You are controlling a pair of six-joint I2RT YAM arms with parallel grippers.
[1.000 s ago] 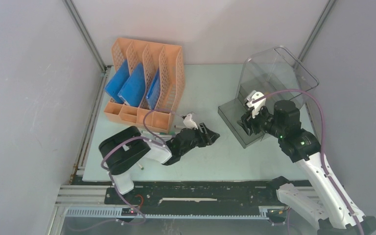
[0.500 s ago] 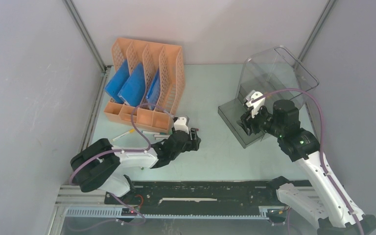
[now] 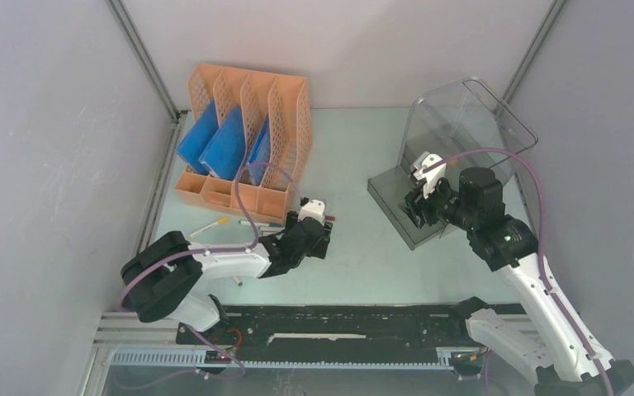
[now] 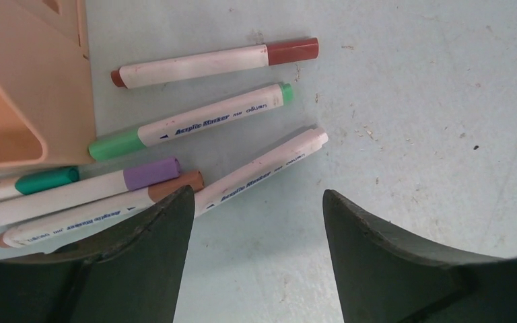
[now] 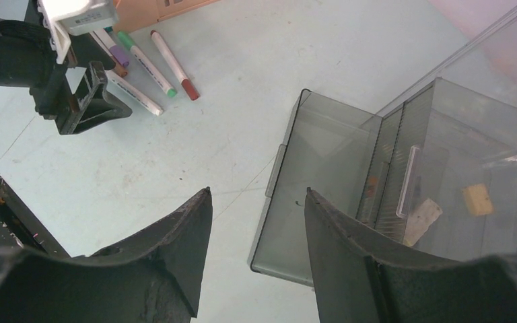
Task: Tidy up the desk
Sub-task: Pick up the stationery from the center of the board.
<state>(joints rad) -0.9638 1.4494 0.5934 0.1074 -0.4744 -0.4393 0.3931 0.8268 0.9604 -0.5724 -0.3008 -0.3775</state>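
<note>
The desk (image 3: 363, 264) is a pale mint-green top. Several markers (image 3: 257, 223) lie on it just in front of the orange file rack (image 3: 248, 124). In the left wrist view I see a red-capped marker (image 4: 215, 62), a green one (image 4: 188, 122), a white one (image 4: 262, 171) and a purple one (image 4: 81, 188). My left gripper (image 4: 257, 194) hovers open just beside the white marker, which lies across the gap at its fingertips. My right gripper (image 5: 257, 191) stands open and empty above the front edge of the pulled-out drawer (image 5: 323, 182).
The clear plastic drawer box (image 3: 462, 124) stands at the right and holds a small yellow block (image 5: 478, 198) and a white scrap (image 5: 423, 219). Blue folders (image 3: 215, 144) fill the rack. One more marker (image 3: 209, 228) lies left of the pile. Grey walls enclose the desk.
My left arm has swung round and its gripper has moved left toward the markers by the rack, opening wider. The right arm has stayed still.
</note>
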